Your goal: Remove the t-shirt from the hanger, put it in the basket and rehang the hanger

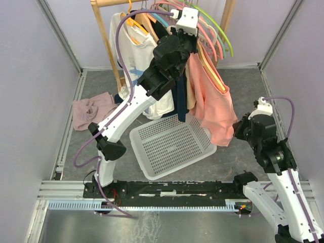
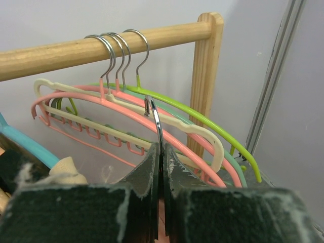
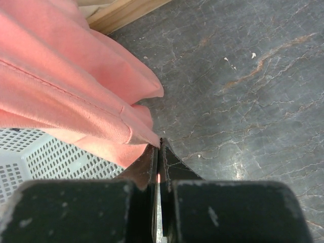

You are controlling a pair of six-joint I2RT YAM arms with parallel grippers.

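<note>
Step in hand: stripping pink t-shirt [image 1: 215, 104] off its hanger.
- Left fingers [image 2: 163, 154] fully shut, pinching hanger hook [image 2: 154, 119]. Hook rises straight above tips, below wooden rail [image 2: 101, 50], seemingly off it.
- Right fingers [image 3: 161, 151] fully shut on shirt's lower edge. Cloth bunched left of and above tips, white basket [image 3: 30, 157] further left.

Next, by judgement: right pulls hem down and away, left holds hook steady. Shoulder seam may snag.

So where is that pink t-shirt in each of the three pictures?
Top external: pink t-shirt hangs right of centre.
Left wrist: not in it, only hangers.
Right wrist: fills the upper left, right gripper pinching its hem.
Shared landmark: the wooden rack.
</note>
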